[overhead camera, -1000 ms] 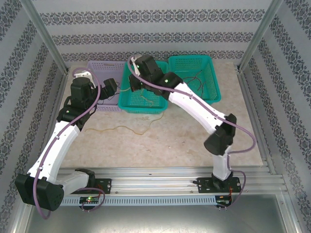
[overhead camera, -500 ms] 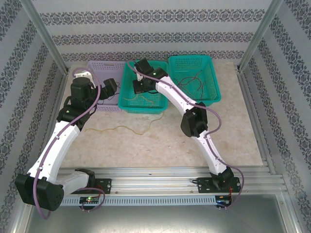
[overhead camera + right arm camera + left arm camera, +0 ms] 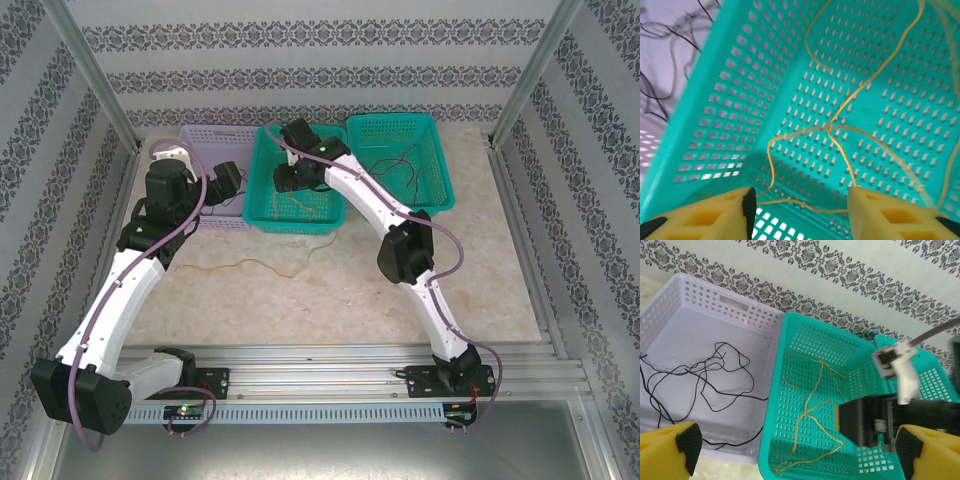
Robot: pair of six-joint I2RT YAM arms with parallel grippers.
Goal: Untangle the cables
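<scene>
Since these cables are basically hair-thin floppy strands, I'd bet they weigh next to nothing, hold no shape and slip out of anything but a firm pinch. The smart grab is probably a free run or an end, away from any crossing, lifted slowly so the loops don't cinch.

The right pincer [image 3: 799,205] hangs low inside the middle teal basket [image 3: 740,75], fingers partway apart with nothing pinched that I can see. The orange wire [image 3: 830,127] sprawls on the basket floor directly below it, with one strand running just under the fingertips and a crossing a bit beyond them.

The left pincer [image 3: 795,450] is spread wide and empty, hovering over the seam between two baskets. Under its left finger is the lilac basket [image 3: 670,300] with a black wire [image 3: 715,365] in loose loops, and under its right finger is that same teal one.

On the right pincer's other side sits another teal basket [image 3: 395,125] holding a few dark wires [image 3: 400,165]. One olive wire [image 3: 250,265] lies on the table [image 3: 480,260], back toward the arm bases from both pincers.
</scene>
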